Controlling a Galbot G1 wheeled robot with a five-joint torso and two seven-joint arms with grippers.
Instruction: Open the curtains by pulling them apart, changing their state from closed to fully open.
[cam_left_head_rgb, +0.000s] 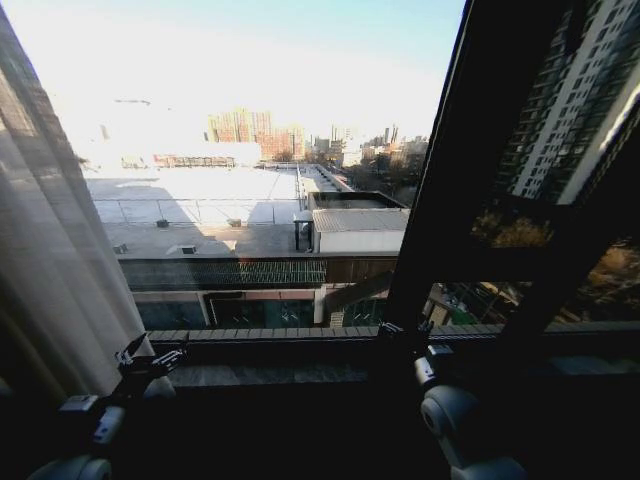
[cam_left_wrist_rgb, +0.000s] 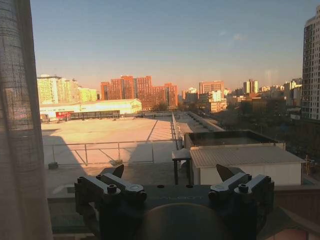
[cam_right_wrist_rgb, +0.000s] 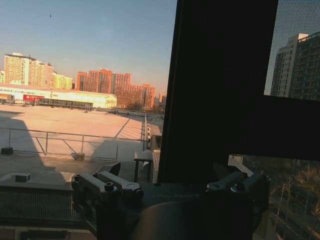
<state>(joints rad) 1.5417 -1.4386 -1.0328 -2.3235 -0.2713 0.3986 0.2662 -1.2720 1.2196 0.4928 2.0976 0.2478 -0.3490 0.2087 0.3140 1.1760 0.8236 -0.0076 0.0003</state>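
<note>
Curtains of sheer white, translucent woven fabric with long vertical pleats hang at the far left of the head view — one panel, bunched toward the left edge of the window and sloping down to the sill. In the left wrist view the same fabric shows its fine weave at one side of the picture, with the glass beside it uncovered.

Low in the head view the left claw sits just beside the lower hem of that panel, near it; whether it touches the cloth cannot be told from there. In the left wrist view the left claw has its two dark fingertips spread well apart, and nothing lies between them — the curtain stands off to the side of the claw, not in it.

The right claw is low and right of centre in the head view, in front of the dark vertical window frame post. In the right wrist view its fingers stand apart too, with nothing held; the broad dark post rises directly ahead of it.

Through the clear glass lie a flat pale rooftop and distant red-brown apartment blocks under a blue sky.
</note>
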